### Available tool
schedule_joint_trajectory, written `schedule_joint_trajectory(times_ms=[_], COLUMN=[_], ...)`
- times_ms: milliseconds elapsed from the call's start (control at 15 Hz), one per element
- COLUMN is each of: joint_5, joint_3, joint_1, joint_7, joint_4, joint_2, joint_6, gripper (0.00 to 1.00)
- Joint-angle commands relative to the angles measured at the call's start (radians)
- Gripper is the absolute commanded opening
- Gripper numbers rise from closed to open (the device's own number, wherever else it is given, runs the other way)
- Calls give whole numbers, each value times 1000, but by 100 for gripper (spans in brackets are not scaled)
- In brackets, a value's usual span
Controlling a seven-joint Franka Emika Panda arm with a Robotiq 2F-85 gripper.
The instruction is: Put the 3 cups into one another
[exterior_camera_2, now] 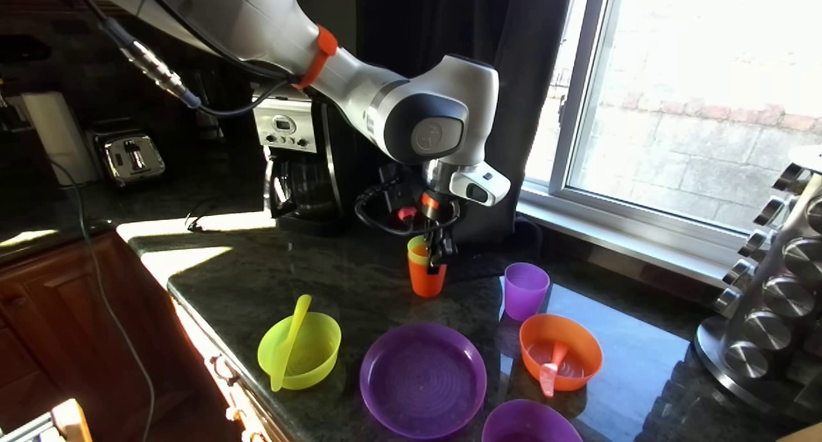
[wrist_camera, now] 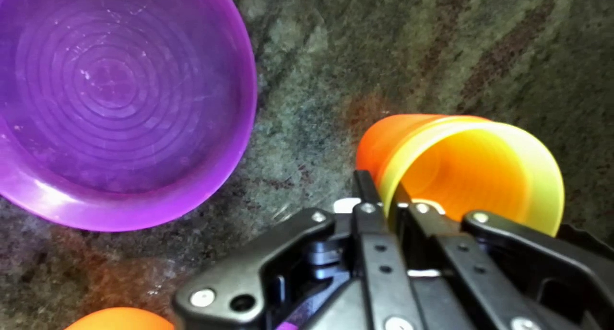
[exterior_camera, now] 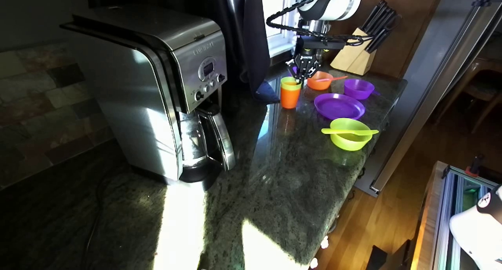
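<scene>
Wrist view shows my tool (wrist_camera: 383,190) pinching the rim of the lime green cup (wrist_camera: 537,179), which sits inside the orange cup (wrist_camera: 378,140); I judge two of three nested. In an exterior view the purple cup (exterior_camera_2: 525,292) stands apart on the bench (exterior_camera_2: 350,281), left to add.

Can see 1 lime-green cup (wrist_camera: 544,191), 1 orange cup (exterior_camera: 290,99), 1 purple cup (exterior_camera_2: 526,293), a purple plate (wrist_camera: 110,133) with concentric rings, a mottled green countertop (wrist_camera: 307,76) streaked brown.
</scene>
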Motion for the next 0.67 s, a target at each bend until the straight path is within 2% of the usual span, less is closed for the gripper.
schedule_joint_trajectory(times_ms=[0, 333, 600], joint_5=[32, 45, 46], joint_3=[-16, -51, -70], joint_1=[-15, -46, -71], joint_7=[17, 38, 61], joint_4=[-20, 4, 55], joint_2=[-71, -156, -158], joint_6=[11, -3, -1], gripper=[2, 2, 2])
